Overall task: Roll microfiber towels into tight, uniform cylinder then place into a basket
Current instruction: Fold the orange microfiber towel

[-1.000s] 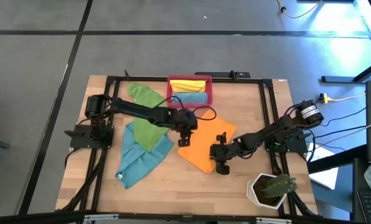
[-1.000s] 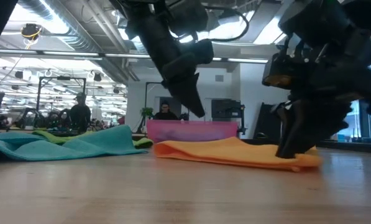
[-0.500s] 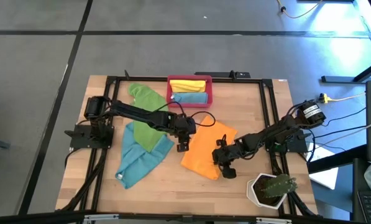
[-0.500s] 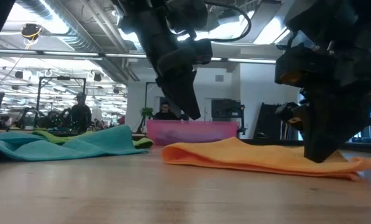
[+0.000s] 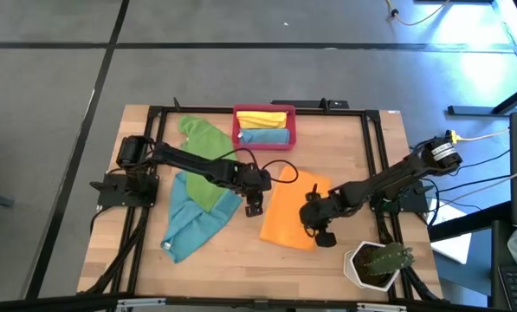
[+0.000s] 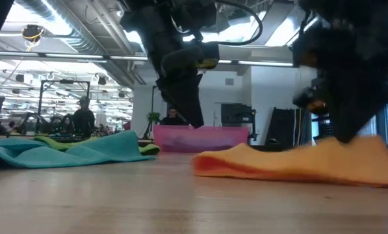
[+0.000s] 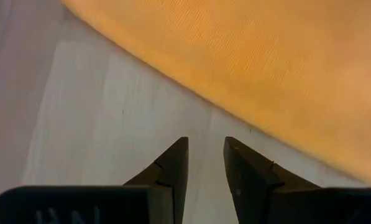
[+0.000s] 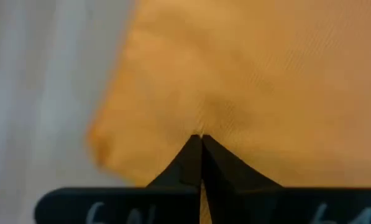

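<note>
The orange towel (image 5: pixel 291 215) lies mostly flat on the table, right of centre; it also shows in the low view (image 6: pixel 291 166). My right gripper (image 5: pixel 319 229) is shut on it at its near right part. My left gripper (image 5: pixel 254 206) hovers over bare wood just left of the towel's left edge (image 7: pixel 191 93), its fingers a little apart (image 7: pixel 206 149) and empty. The red-pink basket (image 5: pixel 264 127) at the far edge holds a yellow roll (image 5: pixel 263 118) and a blue roll (image 5: pixel 265 136). The green towel (image 5: pixel 203 160) lies partly on the teal towel (image 5: pixel 191 224) at the left. My right gripper pinches the orange towel between its two shut fingers (image 8: pixel 201 144), near the towel's near right corner (image 5: pixel 313 236). The fingers come from above, slanting from the table's right. The pinched part is raised a little (image 6: pixel 369 153); the rest of the towel lies on the table.
A white hexagonal pot with a plant (image 5: pixel 379 264) stands at the near right corner, close to my right gripper. A black frame (image 5: pixel 375 156) runs round the table. Bare wood (image 5: pixel 241 260) lies near the front edge.
My right gripper has gone toward the table's near right corner, shut on the orange towel. The towel has slid with it and turned, so that it lies narrower and farther right. My left gripper has moved a little toward the near edge and stays clear of the towel.
</note>
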Controlling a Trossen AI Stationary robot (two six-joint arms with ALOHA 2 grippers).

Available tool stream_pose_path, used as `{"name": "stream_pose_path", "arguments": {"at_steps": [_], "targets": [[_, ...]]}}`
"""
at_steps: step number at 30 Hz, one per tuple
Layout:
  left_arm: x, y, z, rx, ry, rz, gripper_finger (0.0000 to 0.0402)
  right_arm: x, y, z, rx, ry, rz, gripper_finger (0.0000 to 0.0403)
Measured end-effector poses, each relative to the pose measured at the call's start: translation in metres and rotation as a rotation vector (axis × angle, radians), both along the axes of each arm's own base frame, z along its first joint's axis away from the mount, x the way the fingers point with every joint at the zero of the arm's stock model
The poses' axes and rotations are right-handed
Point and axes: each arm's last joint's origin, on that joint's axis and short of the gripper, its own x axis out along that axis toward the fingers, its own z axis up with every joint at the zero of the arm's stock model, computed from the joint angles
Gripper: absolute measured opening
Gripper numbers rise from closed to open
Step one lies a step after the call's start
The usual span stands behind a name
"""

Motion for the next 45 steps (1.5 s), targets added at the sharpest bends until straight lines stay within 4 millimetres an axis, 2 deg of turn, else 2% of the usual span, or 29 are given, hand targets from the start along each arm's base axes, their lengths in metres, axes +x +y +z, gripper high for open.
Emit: {"name": "stream_pose_path", "arguments": {"at_steps": [6,33,39,45], "targets": [[-0.001,-0.005,0.0,0.003,0.01,-0.017,0.0094,-0.001,0.0,0.008,0.008,-0.032,0.002,0.0008],[0.0,-0.007,0.0,0.002,-0.005,-0.019,0.0094,0.0,0.0,0.009,0.085,-0.019,-0.094,0.0018],[-0.002,-0.031,0.0,-0.003,-0.006,-0.062,0.0094,-0.002,0.009,0.01,0.047,-0.055,-0.163,0.0018],[-0.008,-0.066,0.001,0.043,-0.013,-0.133,0.0094,-0.003,0.016,0.012,0.003,-0.112,-0.24,0.0018]]}}
